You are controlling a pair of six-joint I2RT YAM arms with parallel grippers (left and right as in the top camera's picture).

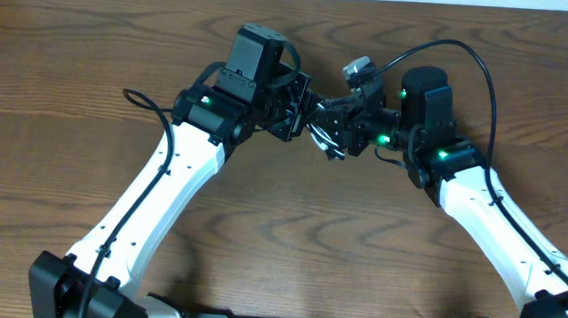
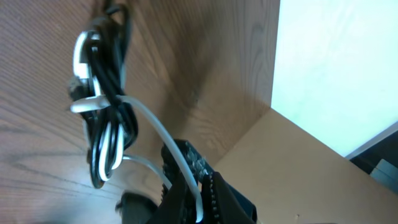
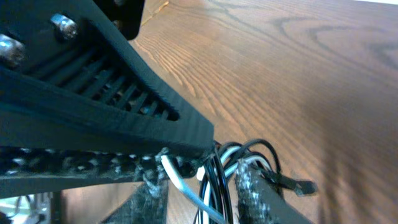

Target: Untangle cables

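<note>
The cables [image 1: 319, 138], a small coil of black and white cord, hang between my two grippers above the middle of the table. In the left wrist view the coil [image 2: 102, 118] hangs over the wood, and one white cord runs from it into my left gripper [image 2: 200, 196], which is shut on that cord. My left gripper [image 1: 302, 110] meets my right gripper [image 1: 336, 133] tip to tip. In the right wrist view my right gripper [image 3: 205, 186] is closing its fingers around the black and white strands [image 3: 217, 174]. A black plug end [image 3: 300, 185] sticks out to the right.
The wooden table [image 1: 288, 240] lies under both arms. A pale wall [image 2: 336, 62] and the table's far edge show in the left wrist view. The left gripper's black finger [image 3: 93, 118] fills the upper left of the right wrist view. A thick black wire [image 1: 462, 51] arcs over the right arm.
</note>
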